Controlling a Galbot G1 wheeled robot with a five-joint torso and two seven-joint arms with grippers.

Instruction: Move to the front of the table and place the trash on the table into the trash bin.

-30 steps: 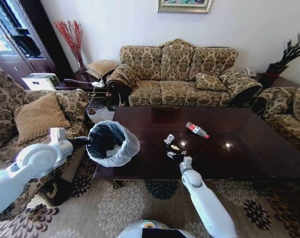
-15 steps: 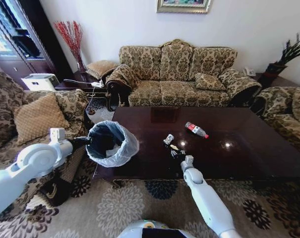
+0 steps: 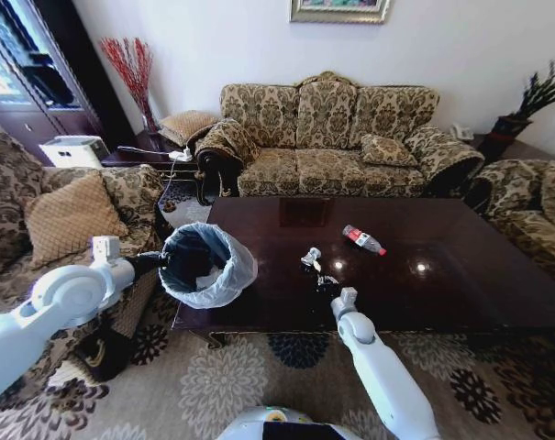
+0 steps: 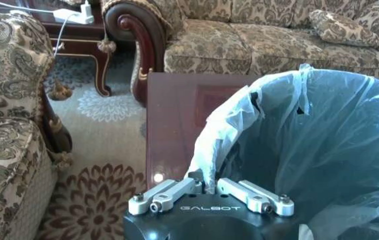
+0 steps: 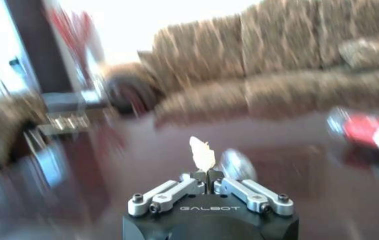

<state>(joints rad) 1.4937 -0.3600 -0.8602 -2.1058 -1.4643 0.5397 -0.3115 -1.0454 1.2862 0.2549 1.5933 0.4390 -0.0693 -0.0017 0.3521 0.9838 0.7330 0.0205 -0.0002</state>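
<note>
Head view: a large rectangular coffee table [image 3: 442, 275] of dark glossy reddish-brown wood fills the middle of the room, with a patterned brown-and-cream sofa [image 3: 337, 137] behind it at 12 o'clock. At the table's 9 o'clock corner, a round black trash bin [image 3: 204, 266] lined with a translucent whitish plastic bag is held up by the left gripper [image 3: 167, 262], whose white arm reaches in from 8 o'clock. A clear plastic bottle with a red label [image 3: 363, 241] lies on its side on the tabletop, toward 1 o'clock from the centre. A crushed silvery wrapper [image 3: 311, 258] lies about midway between the table's front and back edges. Just beside it, toward 5 o'clock, the right gripper [image 3: 325, 282] hangs over the table at the end of a white arm rising from 6 o'clock.

Left wrist view: the left gripper [image 4: 209, 190] has its two metal fingers [image 4: 169, 194] drawn together, pinching the folded bag edge at the bin's rim [image 4: 206, 150]. The bin's bag-lined hollow opens toward 3 o'clock; the table's corner [image 4: 176, 100] lies beyond.

Right wrist view: the picture is smeared. The right gripper [image 5: 207, 186] has its jaws closed on a small pale scrap of paper [image 5: 203, 155] that stands up between the fingertips. The silvery wrapper [image 5: 237, 165] sits just behind, and the red-labelled bottle [image 5: 369, 131] lies farther off at 3 o'clock on the dark tabletop [image 5: 109, 200].
</note>
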